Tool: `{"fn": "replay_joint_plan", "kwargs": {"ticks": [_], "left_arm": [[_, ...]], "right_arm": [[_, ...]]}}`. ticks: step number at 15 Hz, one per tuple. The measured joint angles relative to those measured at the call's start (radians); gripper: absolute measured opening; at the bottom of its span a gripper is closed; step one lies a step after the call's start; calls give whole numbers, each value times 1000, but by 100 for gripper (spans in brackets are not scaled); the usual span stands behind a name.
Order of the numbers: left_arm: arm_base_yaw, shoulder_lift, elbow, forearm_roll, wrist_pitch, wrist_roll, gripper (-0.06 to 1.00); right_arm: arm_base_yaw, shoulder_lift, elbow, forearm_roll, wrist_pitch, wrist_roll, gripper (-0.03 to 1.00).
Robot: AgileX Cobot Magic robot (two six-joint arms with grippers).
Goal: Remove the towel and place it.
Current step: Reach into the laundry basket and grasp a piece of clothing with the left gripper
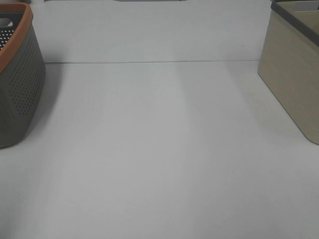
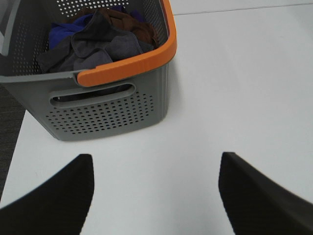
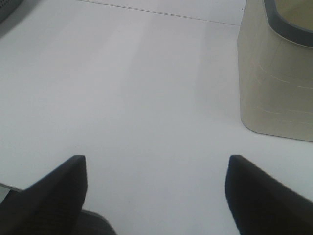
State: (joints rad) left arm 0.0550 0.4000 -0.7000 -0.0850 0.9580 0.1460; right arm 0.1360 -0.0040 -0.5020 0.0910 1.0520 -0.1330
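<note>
A grey perforated basket with an orange rim (image 2: 124,66) stands at the table's left edge; it also shows in the exterior high view (image 1: 17,79). Inside it lie bunched towels (image 2: 98,41), grey, blue and brown. My left gripper (image 2: 154,161) is open and empty, hovering over the white table a short way in front of the basket. My right gripper (image 3: 156,164) is open and empty over the table, near a beige bin (image 3: 274,83). Neither gripper shows in the exterior high view.
The beige bin with a dark grey rim (image 1: 294,74) stands at the table's right side. A thin seam (image 1: 149,62) runs across the white table between basket and bin. The table's left edge and dark floor (image 2: 10,122) lie beside the basket.
</note>
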Motion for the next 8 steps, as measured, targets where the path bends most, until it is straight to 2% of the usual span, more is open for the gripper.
{"fn": "replay_joint_plan", "kwargs": {"ticks": [4,8], "left_arm": [[0,234,-153,6,-54,20,67],[0,443,-330,7,-51,23,67]], "right_arm": [[0,0,0,0,0,2,76],[0,0,0,0,0,2,76]]}}
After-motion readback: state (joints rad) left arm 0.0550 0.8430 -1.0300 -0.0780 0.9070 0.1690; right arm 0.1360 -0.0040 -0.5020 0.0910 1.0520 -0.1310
